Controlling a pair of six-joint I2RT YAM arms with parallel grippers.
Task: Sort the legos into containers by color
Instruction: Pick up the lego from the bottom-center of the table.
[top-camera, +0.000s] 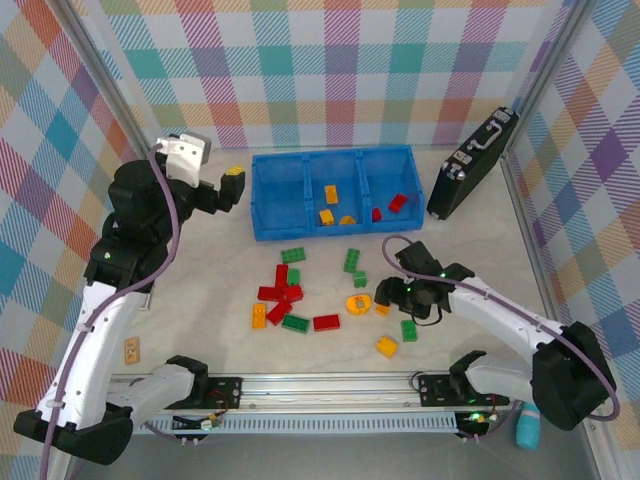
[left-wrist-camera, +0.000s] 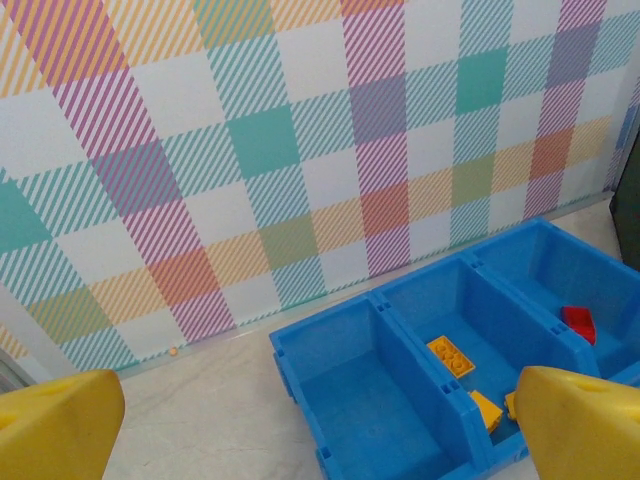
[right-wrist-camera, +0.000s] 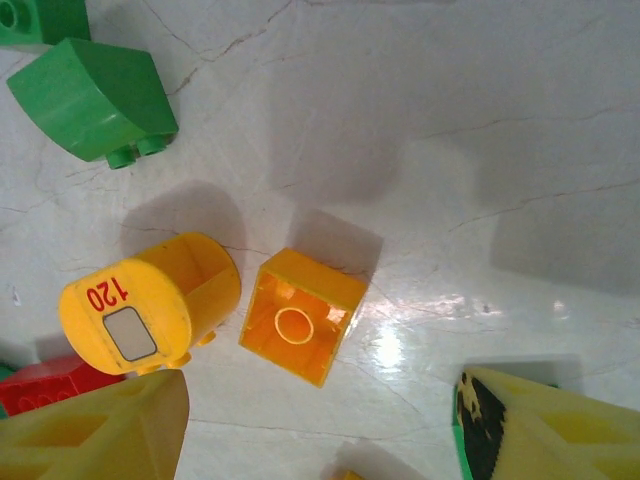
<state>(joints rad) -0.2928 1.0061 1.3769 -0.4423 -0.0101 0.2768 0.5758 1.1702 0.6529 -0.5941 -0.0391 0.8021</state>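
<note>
The blue bin (top-camera: 268, 196) has three containers side by side; the left one (left-wrist-camera: 380, 400) is empty, the middle holds orange legos (left-wrist-camera: 451, 356), and the right holds red ones (left-wrist-camera: 578, 322). Red, green and orange legos lie scattered in front of it (top-camera: 292, 293). My left gripper (top-camera: 232, 186) hovers open by the bin's left end, its yellow fingers (left-wrist-camera: 60, 430) wide apart with nothing between. My right gripper (top-camera: 385, 295) is open low over the table. An upturned square orange lego (right-wrist-camera: 300, 315) lies just ahead of its fingers (right-wrist-camera: 100, 430), beside a round yellow piece (right-wrist-camera: 150, 315).
A black hard case (top-camera: 470, 165) leans at the back right. A curved green brick (right-wrist-camera: 95, 100) and a red one (right-wrist-camera: 30, 385) lie near the right gripper. A small tan piece (top-camera: 131, 348) sits at the front left. Checked walls close in the table.
</note>
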